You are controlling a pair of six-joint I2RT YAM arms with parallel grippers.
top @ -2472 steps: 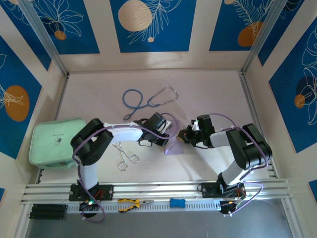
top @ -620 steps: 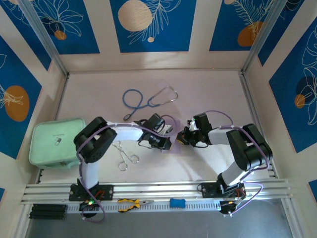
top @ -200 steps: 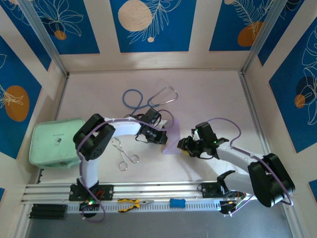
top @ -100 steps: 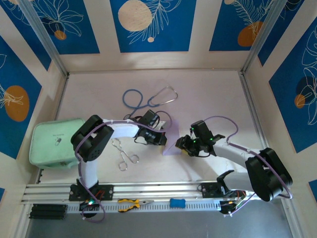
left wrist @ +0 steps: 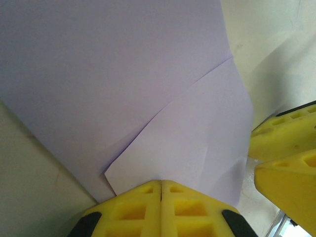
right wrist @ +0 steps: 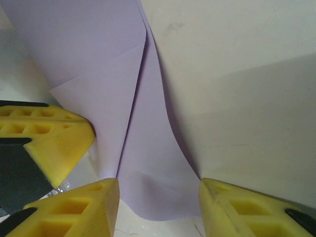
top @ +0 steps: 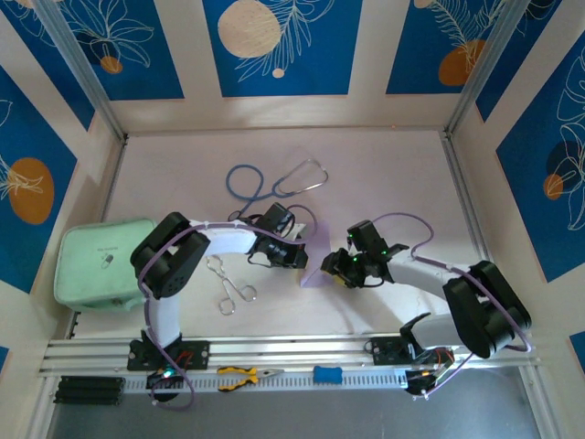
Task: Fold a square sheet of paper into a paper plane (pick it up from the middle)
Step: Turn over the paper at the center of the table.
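Though creased, lilac sheet in closed left jaws, right jaws apart.

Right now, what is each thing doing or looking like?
Paper, partly folded, one flap creased over.
Left tool, shut, pinching the paper.
Right tool, open, paper's edge between its jaws.
Stethoscope, lying flat, untouched.
Forceps, lying flat, untouched.

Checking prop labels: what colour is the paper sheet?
Plain pale lilac paper, clearest in left wrist view.
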